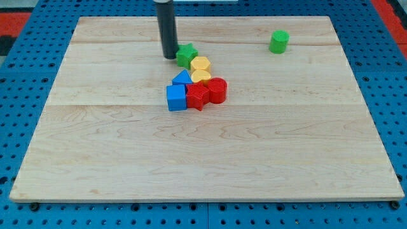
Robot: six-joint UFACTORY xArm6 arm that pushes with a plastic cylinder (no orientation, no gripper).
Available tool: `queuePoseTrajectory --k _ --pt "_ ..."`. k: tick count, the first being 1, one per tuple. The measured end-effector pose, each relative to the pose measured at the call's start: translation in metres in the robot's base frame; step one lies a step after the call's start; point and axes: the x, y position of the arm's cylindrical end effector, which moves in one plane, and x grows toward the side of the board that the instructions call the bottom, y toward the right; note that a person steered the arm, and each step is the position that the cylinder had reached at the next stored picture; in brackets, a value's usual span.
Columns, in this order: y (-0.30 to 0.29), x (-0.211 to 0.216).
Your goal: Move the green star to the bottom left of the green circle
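Note:
The green star (187, 55) lies on the wooden board (127, 159) at the upper middle of the view. My tip (170, 56) stands right against the star's left side, touching or nearly touching it. The green circle (278, 41), a short cylinder, sits far to the view's right and slightly higher, well apart from the star.
A tight cluster lies just below and right of the star: two yellow blocks (200, 64) (201, 76), a blue triangle (182, 78), a blue cube (177, 98), a red star (198, 96) and a red cylinder (217, 90). The upper yellow block touches the green star.

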Motion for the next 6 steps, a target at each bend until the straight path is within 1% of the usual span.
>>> queuePoseTrajectory --k 2,3,5,6 --pt "0.034 0.020" --pt "0.058 0.019" --pt "0.112 -0.008" --pt "0.142 -0.009"
